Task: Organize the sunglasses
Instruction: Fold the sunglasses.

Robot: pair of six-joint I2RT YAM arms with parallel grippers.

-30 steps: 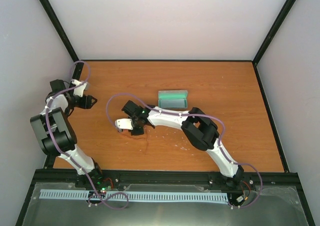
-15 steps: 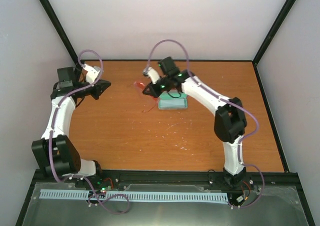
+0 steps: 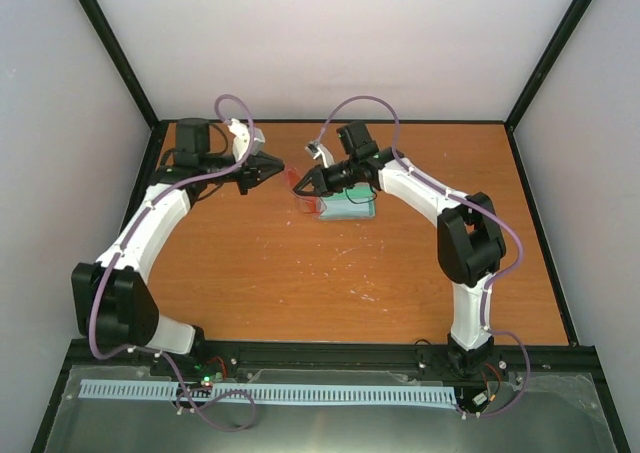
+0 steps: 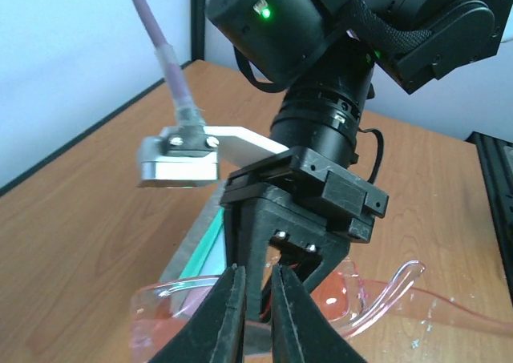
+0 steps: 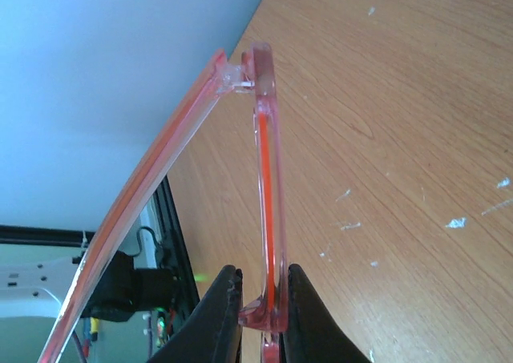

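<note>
Right gripper [image 5: 263, 287] pinches sunglasses [image 5: 268, 179]; left gripper [image 4: 255, 279] nearly pressed together beside them, hold unclear; probably best to fold them slowly, right steady.

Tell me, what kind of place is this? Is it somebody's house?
Probably a robot lab test cell, not a house. A left arm and a right arm are bolted at the edge of a wooden table, boxed in by plain white walls and a black frame.

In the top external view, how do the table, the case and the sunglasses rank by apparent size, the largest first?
1. table
2. case, partly hidden by the right arm
3. sunglasses, only a thin red frame
</note>
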